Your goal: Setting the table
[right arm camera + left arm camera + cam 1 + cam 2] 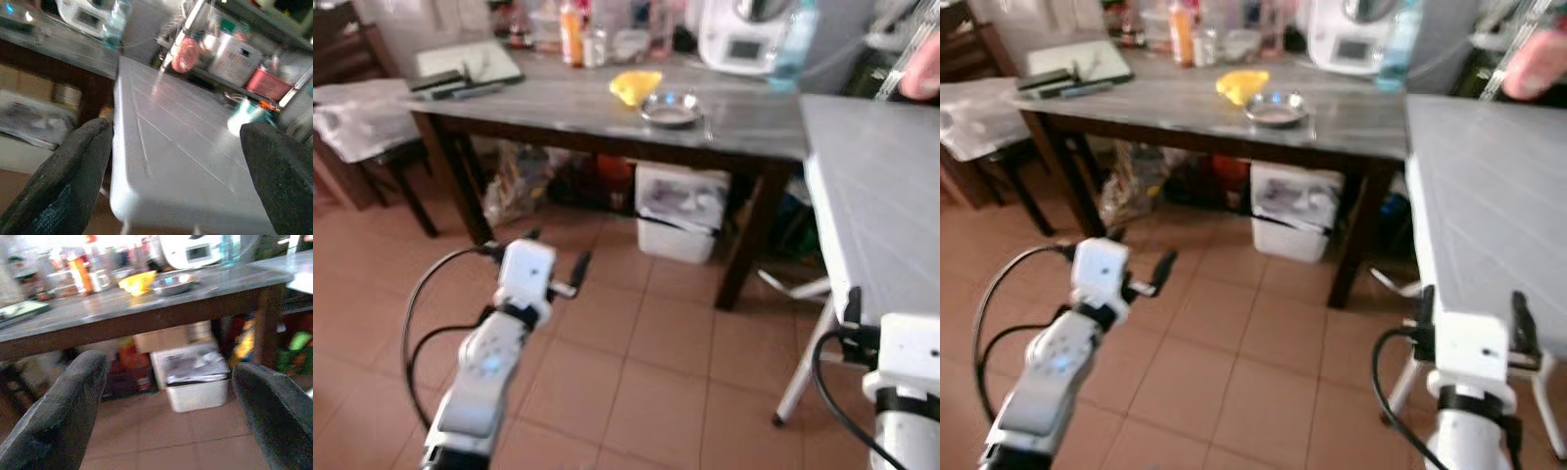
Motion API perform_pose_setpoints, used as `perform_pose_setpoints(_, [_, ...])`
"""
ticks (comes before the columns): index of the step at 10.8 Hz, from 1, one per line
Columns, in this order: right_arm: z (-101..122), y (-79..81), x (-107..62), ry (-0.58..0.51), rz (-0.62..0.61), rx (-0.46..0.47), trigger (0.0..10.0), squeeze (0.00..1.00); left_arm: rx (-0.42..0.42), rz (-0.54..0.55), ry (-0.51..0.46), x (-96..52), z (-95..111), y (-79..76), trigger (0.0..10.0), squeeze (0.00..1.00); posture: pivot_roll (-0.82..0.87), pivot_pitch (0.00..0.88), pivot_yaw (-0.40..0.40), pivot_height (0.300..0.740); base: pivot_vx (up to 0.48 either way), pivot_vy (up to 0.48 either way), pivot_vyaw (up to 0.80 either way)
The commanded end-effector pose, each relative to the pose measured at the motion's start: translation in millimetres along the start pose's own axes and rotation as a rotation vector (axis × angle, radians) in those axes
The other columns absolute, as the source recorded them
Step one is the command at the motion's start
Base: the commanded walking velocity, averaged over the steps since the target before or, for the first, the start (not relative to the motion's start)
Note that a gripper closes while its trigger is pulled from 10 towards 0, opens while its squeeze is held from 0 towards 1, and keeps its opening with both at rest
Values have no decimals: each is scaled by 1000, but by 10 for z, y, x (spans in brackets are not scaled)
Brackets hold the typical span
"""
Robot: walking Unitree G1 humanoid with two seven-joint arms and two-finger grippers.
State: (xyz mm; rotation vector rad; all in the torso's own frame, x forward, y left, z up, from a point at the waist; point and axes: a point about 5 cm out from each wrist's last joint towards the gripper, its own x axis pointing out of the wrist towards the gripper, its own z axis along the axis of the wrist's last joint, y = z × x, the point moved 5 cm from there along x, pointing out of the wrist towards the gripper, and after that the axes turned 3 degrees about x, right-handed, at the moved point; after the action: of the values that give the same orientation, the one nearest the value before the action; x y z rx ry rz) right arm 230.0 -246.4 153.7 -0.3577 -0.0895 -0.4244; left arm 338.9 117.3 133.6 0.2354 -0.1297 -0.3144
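The metal bowl (671, 108) sits on the dark-legged grey surface (578, 106) ahead of me, with something yellow (635, 85) just beside it that I can't identify through the blur. Behind them stand an orange bottle (572, 33) and a white appliance (742, 37), both cut off at the top edge. My left claw (168, 404) is held just above table height over the tiled floor (636, 362); its wrist view shows the fingers (63, 411) spread wide with nothing between them, and a white bin (195, 377) under the surface. My right claw (176, 171) is also wide and empty, at the near edge of a pale grey surface (171, 147). Its wrist view picks up blurred shelves and containers (239, 54) beyond, too soft to name.
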Motion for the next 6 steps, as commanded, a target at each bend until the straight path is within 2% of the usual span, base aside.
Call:
perform_pose_setpoints(1, [48,7,13,-20,2,4,10000,0,-3,-3,-1,13,-5,-3,10000,0,45,99,-14,740,0,0,0])
perform_pose_setpoints(6, [70,28,48,-33,16,-3,10000,0,-11,-36,-6,39,-28,-67,10000,0,41,87,-26,740,0,0,0])
